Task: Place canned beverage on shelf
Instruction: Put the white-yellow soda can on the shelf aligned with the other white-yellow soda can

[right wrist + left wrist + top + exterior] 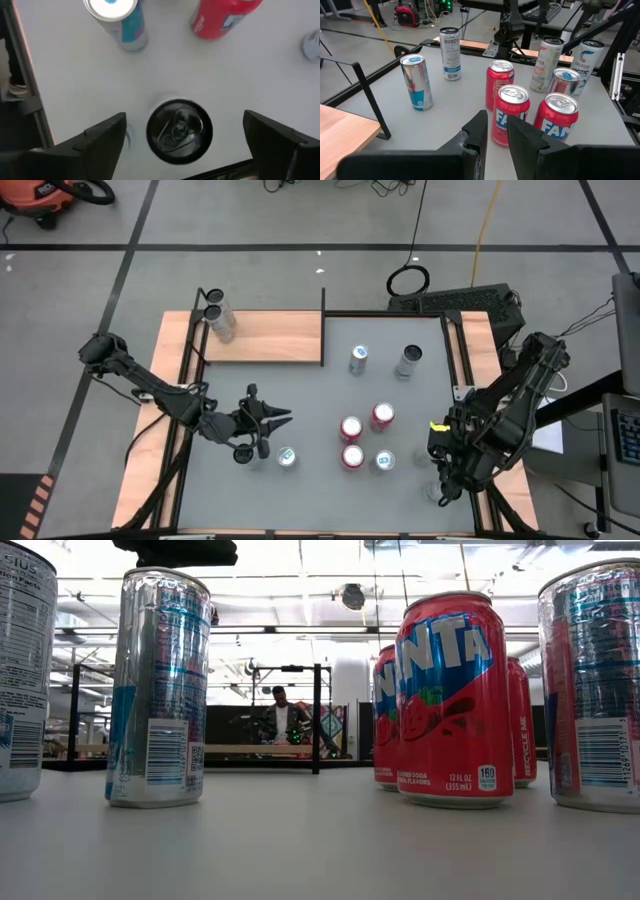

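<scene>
Room: workshop floor is showing taped lines and cables; a person is sitting far behind.
Desk [310,405]: grey top is carrying about nine loose cans.
Shelf [265,340]: two cans [217,317] are already standing there.
Right gripper [182,131]: fingers apart, straddling a dark-topped can [178,131], not gripping.
Left gripper [285,416]: fingers nearly together, holding nothing.
Remaining: gripping, carrying, placing.

Grey floor [260,220] crossed by dark tape lines [300,247]. Red shop vacuum [40,198] at far corner, yellow cable [487,220] trailing across floor. Low view: bright ceiling lights [300,570], person [284,720] seated behind distant black-framed bench [250,748].
</scene>
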`<action>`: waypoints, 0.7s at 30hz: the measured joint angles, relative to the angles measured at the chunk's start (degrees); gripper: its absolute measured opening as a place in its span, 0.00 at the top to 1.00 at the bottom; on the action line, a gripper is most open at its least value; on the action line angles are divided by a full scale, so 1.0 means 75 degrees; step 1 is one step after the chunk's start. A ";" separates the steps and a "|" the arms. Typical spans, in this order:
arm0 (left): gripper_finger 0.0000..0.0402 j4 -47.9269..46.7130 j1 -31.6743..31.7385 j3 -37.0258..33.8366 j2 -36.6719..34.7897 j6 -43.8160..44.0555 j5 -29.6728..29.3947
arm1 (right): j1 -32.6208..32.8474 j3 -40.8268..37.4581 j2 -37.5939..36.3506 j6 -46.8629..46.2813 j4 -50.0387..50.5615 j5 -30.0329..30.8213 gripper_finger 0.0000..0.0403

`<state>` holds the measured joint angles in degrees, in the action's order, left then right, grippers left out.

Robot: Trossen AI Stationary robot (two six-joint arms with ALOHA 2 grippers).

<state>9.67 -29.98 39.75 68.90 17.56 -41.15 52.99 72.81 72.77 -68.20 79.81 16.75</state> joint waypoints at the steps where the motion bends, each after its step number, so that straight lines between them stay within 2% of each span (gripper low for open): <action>1: 0.82 0.0000 0.0001 0.0000 0.0001 0.0001 0.0000 | 0.0003 -0.0108 0.0000 -0.0038 -0.0026 -0.0036 0.15; 13: 0.82 -0.0012 0.0002 0.0000 0.0006 -0.0015 -0.0003 | 0.0000 -0.1202 0.0003 -0.0443 -0.1162 -0.0441 0.15; 21: 0.82 -0.0010 0.0075 0.0000 0.0008 -0.0005 -0.0047 | -0.0003 -0.1637 0.0003 -0.0438 -0.1394 -0.0451 0.15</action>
<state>9.60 -29.42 39.75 68.96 17.52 -41.50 52.97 60.53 72.79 -71.48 69.35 13.37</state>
